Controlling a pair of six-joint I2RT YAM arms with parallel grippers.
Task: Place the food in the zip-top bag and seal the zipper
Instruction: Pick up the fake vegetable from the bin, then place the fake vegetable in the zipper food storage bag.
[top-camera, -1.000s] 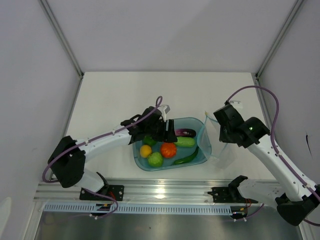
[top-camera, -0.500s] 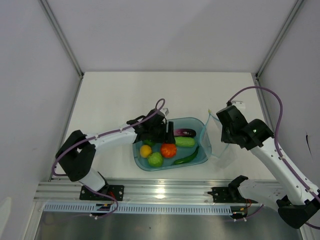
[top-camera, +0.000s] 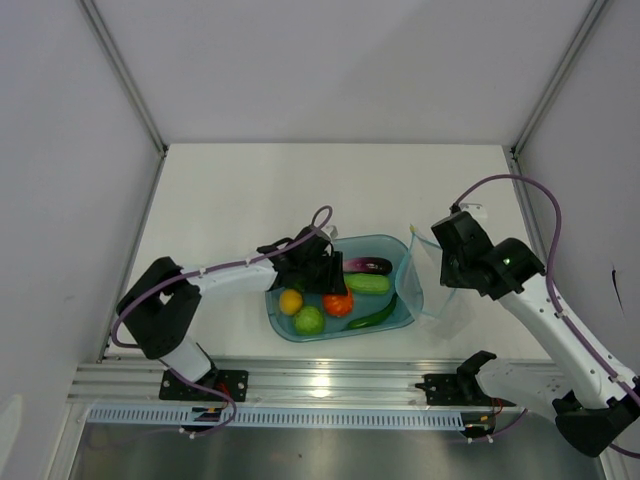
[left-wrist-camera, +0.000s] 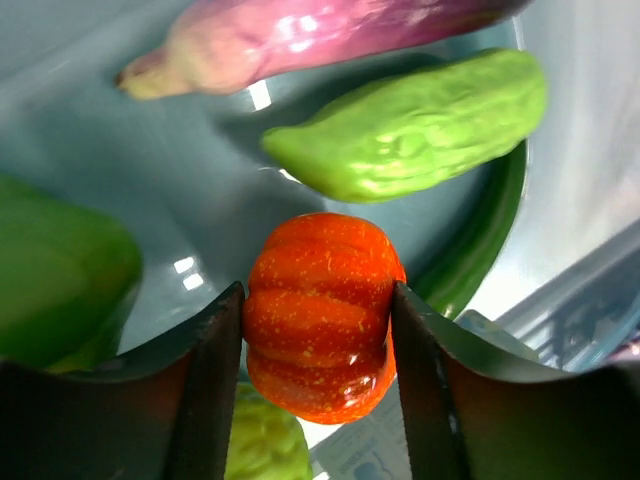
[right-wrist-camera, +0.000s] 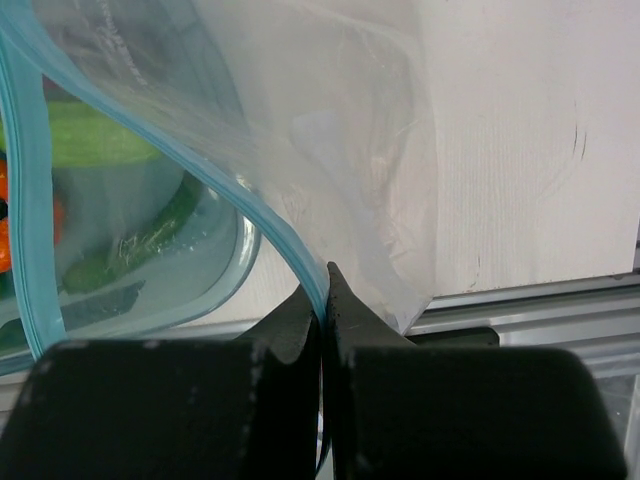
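Movement on the left side: the left gripper (left-wrist-camera: 318, 300) has come down onto the red tomato (left-wrist-camera: 320, 345) in the blue tub. Its jaws have narrowed from a wide spread until a pad touches each flank. The tomato still sits low in the tub, just in front of the cucumber (left-wrist-camera: 410, 125) and eggplant (left-wrist-camera: 320, 35), so this reads as the grasp being made, not yet a lift. Over on the right, the right gripper (right-wrist-camera: 325, 290) stays pinched shut on the zipper (right-wrist-camera: 290, 250), holding the zip-top bag (top-camera: 428, 290) up beside the tub's right end. The bag looks empty, so the first transfer appears close.
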